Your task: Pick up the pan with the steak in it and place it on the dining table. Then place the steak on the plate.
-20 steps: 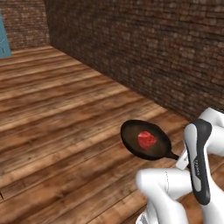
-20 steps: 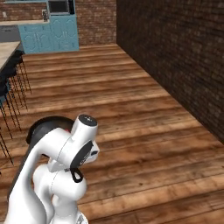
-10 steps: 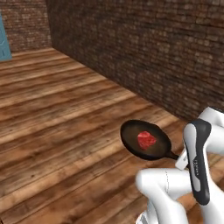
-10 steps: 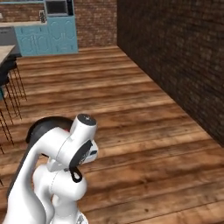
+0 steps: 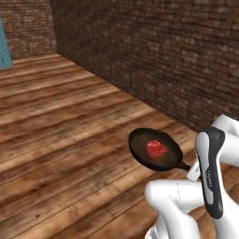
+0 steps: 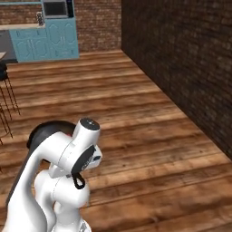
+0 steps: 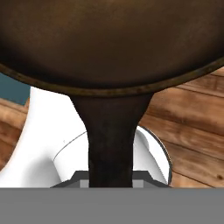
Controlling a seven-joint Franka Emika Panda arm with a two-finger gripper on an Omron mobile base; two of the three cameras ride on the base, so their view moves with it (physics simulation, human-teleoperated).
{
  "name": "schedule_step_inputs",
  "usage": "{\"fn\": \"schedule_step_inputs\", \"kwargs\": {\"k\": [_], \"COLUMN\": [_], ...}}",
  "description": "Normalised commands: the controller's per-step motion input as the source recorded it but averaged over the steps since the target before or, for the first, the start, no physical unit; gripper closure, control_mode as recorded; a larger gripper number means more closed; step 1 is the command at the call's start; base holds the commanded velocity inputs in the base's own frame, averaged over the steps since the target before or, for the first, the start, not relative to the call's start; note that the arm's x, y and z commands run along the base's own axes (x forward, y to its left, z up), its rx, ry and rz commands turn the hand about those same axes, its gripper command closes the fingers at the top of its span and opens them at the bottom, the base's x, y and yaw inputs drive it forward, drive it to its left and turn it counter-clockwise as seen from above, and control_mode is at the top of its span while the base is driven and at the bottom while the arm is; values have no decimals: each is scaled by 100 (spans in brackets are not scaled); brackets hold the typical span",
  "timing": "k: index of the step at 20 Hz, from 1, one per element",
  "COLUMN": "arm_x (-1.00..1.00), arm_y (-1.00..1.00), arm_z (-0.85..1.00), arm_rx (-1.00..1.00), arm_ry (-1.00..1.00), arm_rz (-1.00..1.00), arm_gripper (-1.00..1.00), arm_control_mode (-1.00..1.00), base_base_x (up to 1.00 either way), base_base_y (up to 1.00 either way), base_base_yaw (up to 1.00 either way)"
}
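Note:
The black pan (image 5: 155,150) hangs level above the wooden floor, with the red steak (image 5: 156,149) lying near its middle. Its short handle (image 5: 186,165) runs right and disappears behind my white arm. In the hand view the pan's brownish bowl (image 7: 109,39) spans the top, and the handle (image 7: 110,140) comes straight down into my gripper (image 7: 110,181), which is shut on it. The pan's dark rim (image 6: 45,131) peeks out behind my arm in the right base view. A sliver of the dining table (image 6: 2,55) shows at the far left edge. The plate is out of view.
A dark brick wall (image 5: 163,56) runs along the right side, close to the pan. Wooden floor (image 6: 136,136) stretches ahead. Teal cabinets (image 6: 45,43) with a microwave (image 6: 55,8) stand at the far end. Black stools (image 6: 5,90) line the left edge.
The stools and table have slid slightly left and down in the right base view, so the base has moved. The pan and steak keep their place relative to my arm.

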Motion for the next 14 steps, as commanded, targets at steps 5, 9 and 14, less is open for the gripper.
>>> {"fn": "schedule_step_inputs", "kwargs": {"k": [5,9,14], "arm_x": [0,0,0], "arm_y": [0,0,0], "arm_z": [0,0,0], "arm_rx": [0,0,0], "arm_ry": [0,0,0], "arm_rz": [0,0,0], "arm_gripper": [100,100,100], "arm_control_mode": [100,100,100], "base_base_x": [100,100,53], "base_base_y": [9,14,4], "base_base_yaw": [0,0,26]}}
